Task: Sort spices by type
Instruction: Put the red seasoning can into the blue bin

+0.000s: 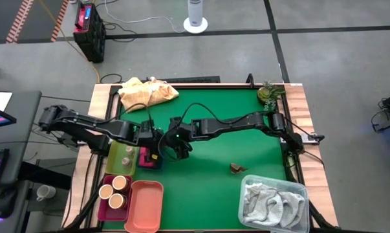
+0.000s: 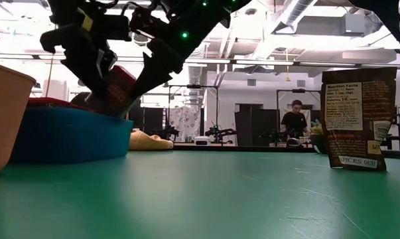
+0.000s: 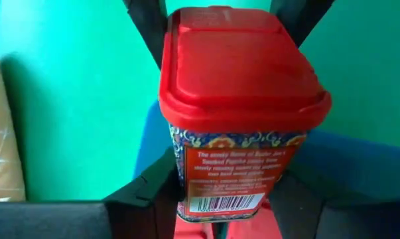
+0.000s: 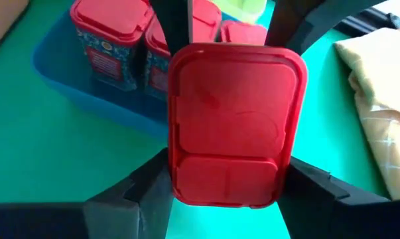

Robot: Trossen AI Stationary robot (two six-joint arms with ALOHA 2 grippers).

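A spice tin with a red lid [image 3: 243, 63] and a patterned body is held tilted over the blue bin [image 1: 151, 162] at the table's left. My left gripper [image 3: 223, 196] and my right gripper [image 4: 229, 182] are both shut on it from opposite sides. More red-lidded tins [image 4: 107, 40] stand upright in the blue bin. Short jars with tan lids [image 1: 114, 191] stand in a dark red bin. A small brown packet [image 1: 238, 168] stands on the green mat. My left gripper pinches the tin's lower body [image 3: 190, 189] between its two fingers, near the tin's bottom. It comes slanting down from the table's left. My right gripper pinches the tin at the two long sides of its lid end [image 4: 180, 176], slanting down from the table's right. The tin sits tilted, above the blue bin.
A light green bin [image 1: 120, 155] and a salmon bin [image 1: 145, 204] stand by the blue one. A yellow cloth [image 1: 146, 92] lies at the far left, a plant [image 1: 269, 94] at the far right, and a clear bin with a towel [image 1: 272, 200] at the near right.
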